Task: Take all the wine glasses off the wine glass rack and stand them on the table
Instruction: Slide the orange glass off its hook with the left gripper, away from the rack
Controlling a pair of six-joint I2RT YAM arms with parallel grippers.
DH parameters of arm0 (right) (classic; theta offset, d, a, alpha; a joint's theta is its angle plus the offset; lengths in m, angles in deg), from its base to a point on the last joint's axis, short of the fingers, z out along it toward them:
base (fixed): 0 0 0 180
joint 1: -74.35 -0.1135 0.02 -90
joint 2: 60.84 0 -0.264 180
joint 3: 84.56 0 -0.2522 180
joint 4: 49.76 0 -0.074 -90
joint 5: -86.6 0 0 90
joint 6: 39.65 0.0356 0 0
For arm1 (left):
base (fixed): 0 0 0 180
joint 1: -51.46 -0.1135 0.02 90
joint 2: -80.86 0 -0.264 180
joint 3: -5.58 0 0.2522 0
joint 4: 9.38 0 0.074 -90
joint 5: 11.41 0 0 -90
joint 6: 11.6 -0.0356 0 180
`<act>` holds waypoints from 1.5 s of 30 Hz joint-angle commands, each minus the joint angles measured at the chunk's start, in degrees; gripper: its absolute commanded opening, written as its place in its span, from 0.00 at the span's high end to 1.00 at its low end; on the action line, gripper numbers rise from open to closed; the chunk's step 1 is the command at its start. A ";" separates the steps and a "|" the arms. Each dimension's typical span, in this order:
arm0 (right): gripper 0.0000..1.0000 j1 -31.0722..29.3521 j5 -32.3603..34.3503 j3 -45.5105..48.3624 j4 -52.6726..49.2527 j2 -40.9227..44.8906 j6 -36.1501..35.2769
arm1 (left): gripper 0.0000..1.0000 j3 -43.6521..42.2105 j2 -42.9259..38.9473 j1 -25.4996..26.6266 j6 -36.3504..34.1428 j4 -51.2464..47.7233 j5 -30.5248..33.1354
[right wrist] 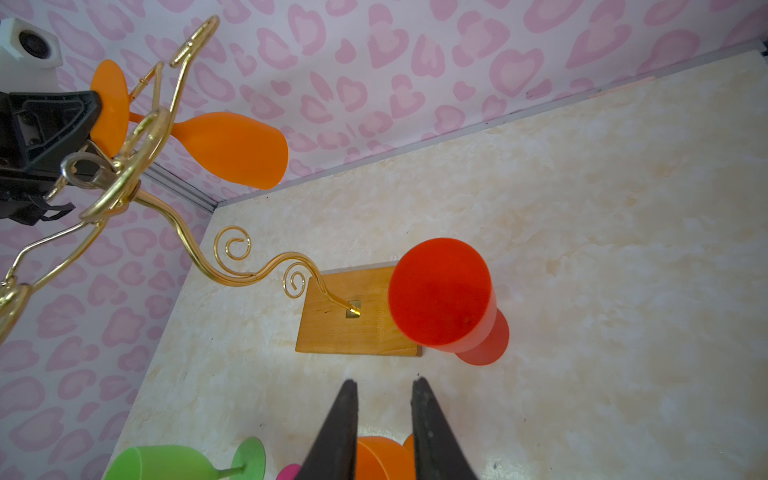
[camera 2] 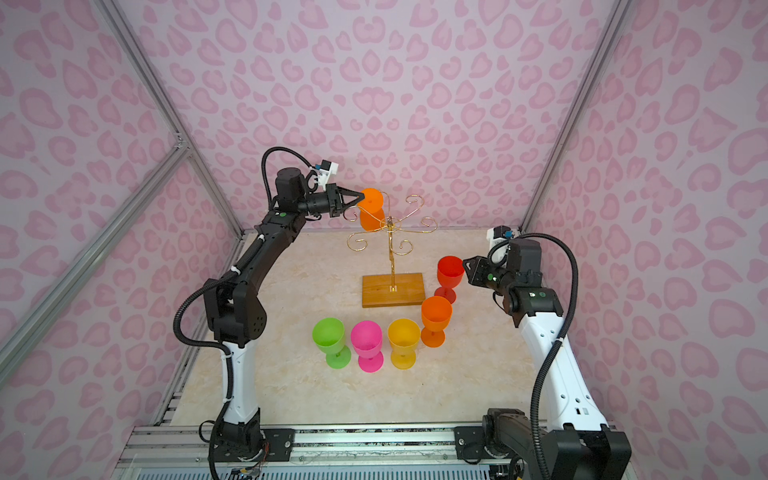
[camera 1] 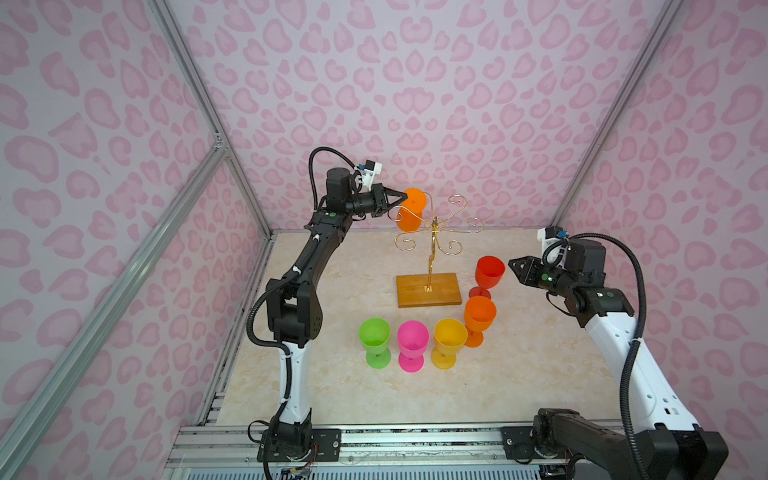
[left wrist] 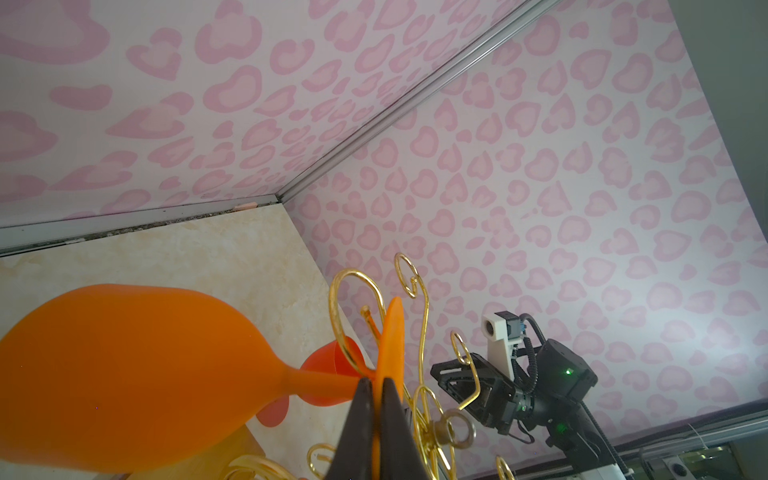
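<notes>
An orange wine glass (camera 1: 410,218) (camera 2: 371,216) (left wrist: 124,374) (right wrist: 232,145) hangs bowl-down from the back left arm of the gold wire wine glass rack (camera 1: 432,232) (camera 2: 390,232) (right wrist: 232,274). Its stem sits inside the arm's curl in the left wrist view. My left gripper (camera 1: 402,195) (camera 2: 360,195) (left wrist: 377,380) is shut on the rim of the glass's flat foot. My right gripper (camera 1: 510,264) (camera 2: 464,262) (right wrist: 382,382) hovers open and holds nothing, just right of the rack's wooden base (camera 1: 428,291).
Several upright glasses stand on the table: red (camera 1: 490,272) beside the base, then orange (camera 1: 480,316), yellow (camera 1: 450,338), pink (camera 1: 412,340) and green (camera 1: 375,337) in an arc in front of the rack. Patterned walls close in the back and sides.
</notes>
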 commanded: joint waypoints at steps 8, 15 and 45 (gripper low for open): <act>0.76 0.01 -0.36 0.03 1.74 -0.27 -0.01 | 0.98 1.90 -12.69 0.32 0.60 2.42 -2.57; 0.76 0.01 -0.41 0.13 1.69 -0.11 -0.06 | 0.98 2.25 -11.34 -0.23 3.55 4.50 -2.36; 0.76 0.05 -0.34 1.04 1.83 0.30 -0.15 | 0.98 -1.12 -13.86 -3.30 3.56 4.94 -2.82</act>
